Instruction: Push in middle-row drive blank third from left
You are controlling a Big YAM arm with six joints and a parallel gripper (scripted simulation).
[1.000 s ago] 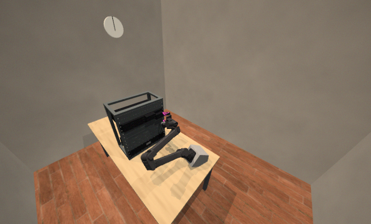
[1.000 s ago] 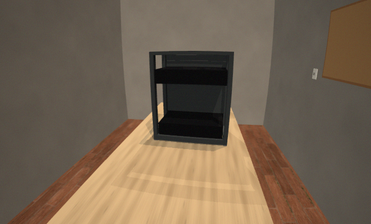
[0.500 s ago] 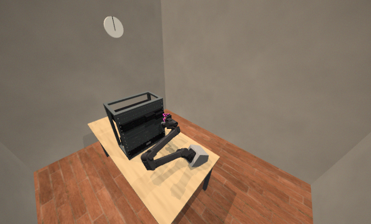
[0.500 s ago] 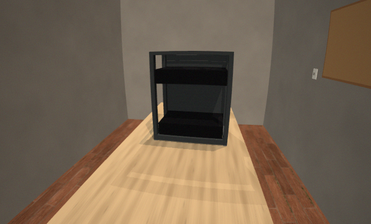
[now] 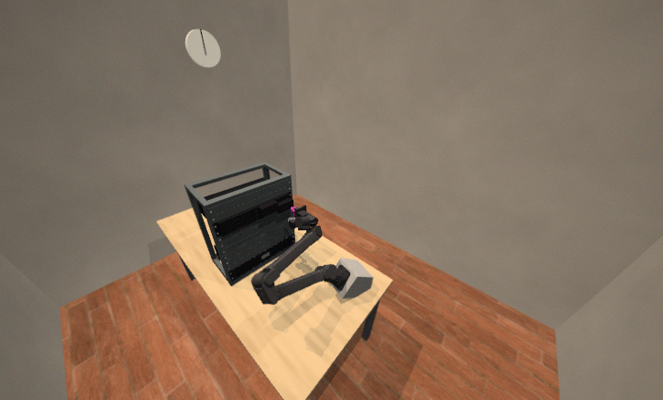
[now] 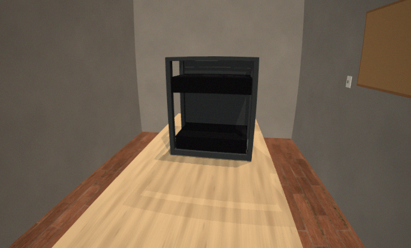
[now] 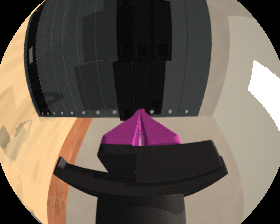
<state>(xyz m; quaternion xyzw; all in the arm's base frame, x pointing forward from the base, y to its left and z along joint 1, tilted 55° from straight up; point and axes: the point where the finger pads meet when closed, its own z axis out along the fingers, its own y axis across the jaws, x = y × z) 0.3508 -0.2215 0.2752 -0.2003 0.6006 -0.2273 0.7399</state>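
Where the wooden desk (image 5: 293, 342) carries the load, the dark rack (image 5: 197, 194) stands upright at its far end, front face toward the arm. The arm (image 5: 286, 258) reaches up from its grey base (image 5: 359, 283) to the rack's upper right front. The end effector (image 7: 141, 129) has its magenta fingertips pressed together, empty, just short of the drive blanks (image 7: 144, 43); the target blank cannot be singled out.
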